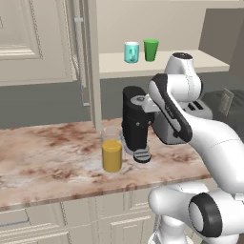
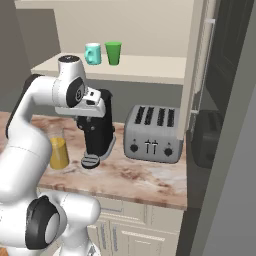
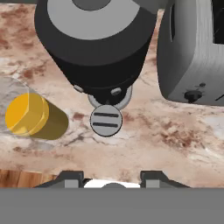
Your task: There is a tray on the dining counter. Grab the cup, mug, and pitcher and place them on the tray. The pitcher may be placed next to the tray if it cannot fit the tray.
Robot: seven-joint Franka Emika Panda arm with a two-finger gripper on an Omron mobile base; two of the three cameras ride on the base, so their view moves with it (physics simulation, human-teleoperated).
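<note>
Zero of three vessels look moved, judging by where they stand. No tray is in these frames, so placing is all still ahead.

Positions:
- pitcher (image 1: 112,153): on the marbled worktop (image 1: 43,152), near its front edge, just beside the black coffee machine (image 1: 135,121) on that machine's left in the left base view. Clear glass wall, orange-yellow liquid filling roughly the lower two thirds. From the hand view it sits well left of centre, so the gripper is not lined up on it.
- mug (image 1: 131,52) and cup (image 1: 151,49): side by side, close together, on the cream shelf (image 1: 190,62) behind and above the worktop, toward its left end. Mug interior reads white; whether either holds anything I can't tell from this angle.
- toaster (image 2: 153,133): on the worktop right of the coffee machine, slots empty as far as visible.

gripper (image 3: 113,180): hand is in front of the coffee machine, pointing down at its round drip plate (image 3: 106,120). Finger tips stand apart with bare worktop showing between them; nothing held.

Left to do, my read: shift over to the pitcher (nearest), grasp, carry to the dining counter, then return for mug and cup. Glass cylinder is wide for these jaws, so that grasp looks the tightest of the three.
</note>
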